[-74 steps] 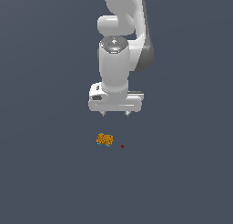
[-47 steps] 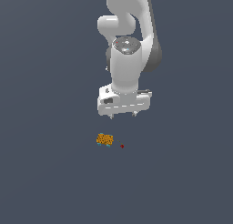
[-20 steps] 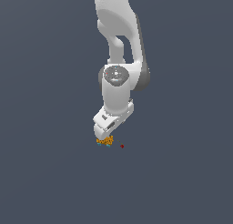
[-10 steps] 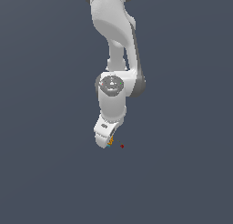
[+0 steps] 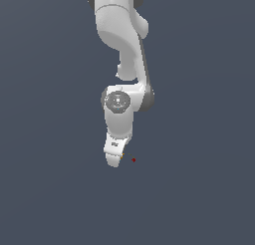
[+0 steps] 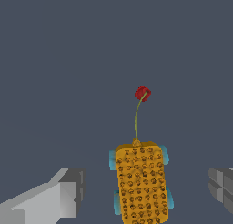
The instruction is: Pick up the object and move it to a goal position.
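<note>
Gripper (image 6: 143, 191) low over the floor, jaws wide apart, holding nothing; the orange speckled toy cart (image 6: 142, 182) sits between the fingers (image 6: 63, 193). Probably light and rigid. Best grip: across its long flat sides, clear of teal wheels (image 6: 113, 160) and thin red-tipped stalk (image 6: 142, 93).

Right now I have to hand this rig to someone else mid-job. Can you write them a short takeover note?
End effector: open, lowered to the floor, one finger on each side of the object, neither touching it in the wrist view.
Object: orange-yellow speckled block with teal bits, on the floor between the fingers. In the exterior view the end effector hides nearly all of it.
Red dot: on the floor just beyond the object, joined to it by a thin stalk in the wrist view.
Done: approach and descent over the object.
Left: close on the object, lift, carry to the goal. No goal marker is visible.
</note>
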Robot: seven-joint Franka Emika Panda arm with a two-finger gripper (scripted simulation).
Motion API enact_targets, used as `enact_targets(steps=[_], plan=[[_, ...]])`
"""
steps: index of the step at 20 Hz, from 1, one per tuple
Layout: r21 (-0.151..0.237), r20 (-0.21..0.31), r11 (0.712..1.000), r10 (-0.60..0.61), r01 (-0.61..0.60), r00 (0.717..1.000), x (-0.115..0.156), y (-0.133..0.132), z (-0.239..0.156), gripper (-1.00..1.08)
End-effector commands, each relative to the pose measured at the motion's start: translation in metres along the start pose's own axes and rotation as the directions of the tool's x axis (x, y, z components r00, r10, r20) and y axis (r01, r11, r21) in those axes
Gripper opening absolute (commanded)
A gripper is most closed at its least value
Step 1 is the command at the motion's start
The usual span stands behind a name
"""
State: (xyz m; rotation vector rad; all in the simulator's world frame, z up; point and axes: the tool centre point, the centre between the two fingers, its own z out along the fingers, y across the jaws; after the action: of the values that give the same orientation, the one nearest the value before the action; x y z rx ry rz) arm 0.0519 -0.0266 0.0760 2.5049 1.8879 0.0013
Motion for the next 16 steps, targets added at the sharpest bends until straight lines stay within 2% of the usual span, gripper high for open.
enact_targets(steps=[1, 8, 16], plan=[[0.001, -0.001, 0.999, -0.041, 0.041, 0.999, -0.001, 0.001, 0.004, 1.00], [0.004, -0.003, 0.995, -0.100, 0.100, 0.995, -0.004, 0.003, 0.010, 1.00], [0.004, -0.002, 0.995, -0.102, 0.102, 0.995, -0.004, 0.003, 0.017, 1.00]])
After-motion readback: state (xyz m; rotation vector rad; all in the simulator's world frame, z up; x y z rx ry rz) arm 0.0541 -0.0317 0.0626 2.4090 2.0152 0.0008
